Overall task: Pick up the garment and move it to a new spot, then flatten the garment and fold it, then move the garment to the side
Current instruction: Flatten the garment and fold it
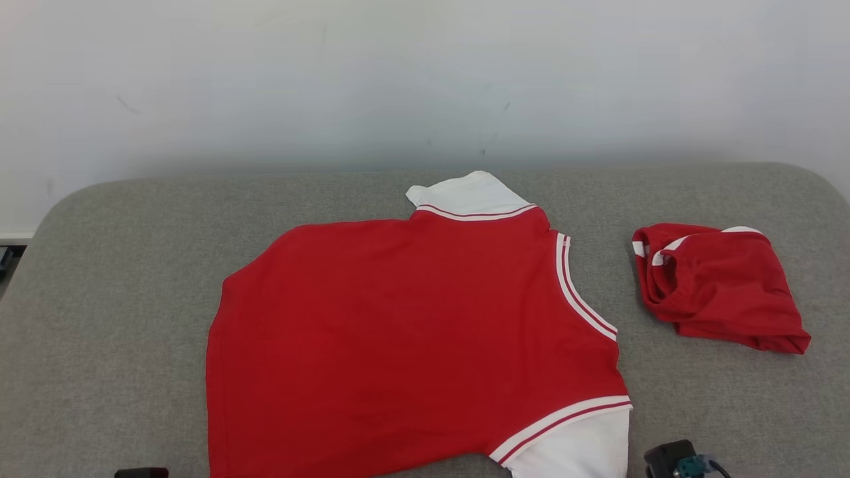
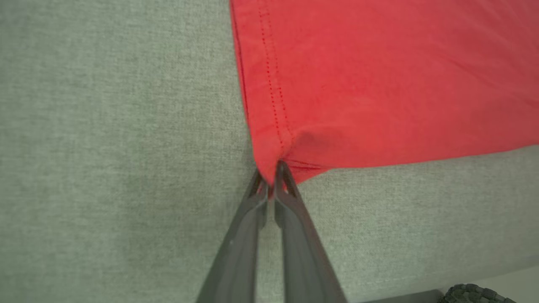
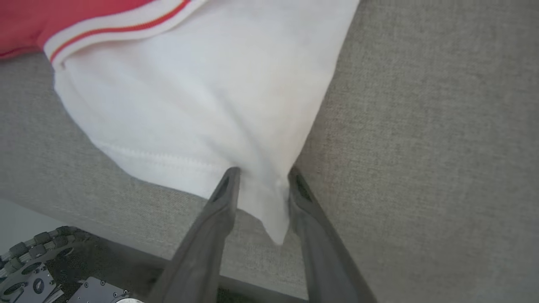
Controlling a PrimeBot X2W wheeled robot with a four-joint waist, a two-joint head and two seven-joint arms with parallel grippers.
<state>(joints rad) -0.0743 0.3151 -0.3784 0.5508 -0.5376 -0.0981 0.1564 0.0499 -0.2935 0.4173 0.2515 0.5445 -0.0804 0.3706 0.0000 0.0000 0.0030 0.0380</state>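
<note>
**Left gripper pinched on the red corner, right gripper astride the white sleeve**

Your left gripper point(image 2: 270, 174) has its two dark fingers drawn almost together, with the stitched hem corner of the garment point(image 1: 412, 332) nipped between the tips. In the left wrist view the fingers rise from 6 o'clock and meet at the centre. The red cloth spreads from them toward 1 o'clock, over the grey bench point(image 1: 99, 299).

Your right gripper point(image 3: 263, 176) stands with its jaws apart. The pointed corner of the white sleeve point(image 3: 202, 105) hangs between the fingers, and both tips are against the cloth. You cannot call that a closed grip. The fingers point up from 6 o'clock, and the sleeve fans out toward 11 o'clock, up to its red-and-white striped band.

In the head view, the dark ends of both arms sit low at the bottom edge, the left at 7 o'clock and the right at 5 o'clock. They are at the garment's two near corners.

The garment lies spread flat at the middle of the bench, red side up, with its striped neckline toward 3 o'clock and a second white sleeve point(image 1: 465, 192) at 12 o'clock. A bundled red garment point(image 1: 720, 292) lies apart from it at 3 o'clock.
</note>
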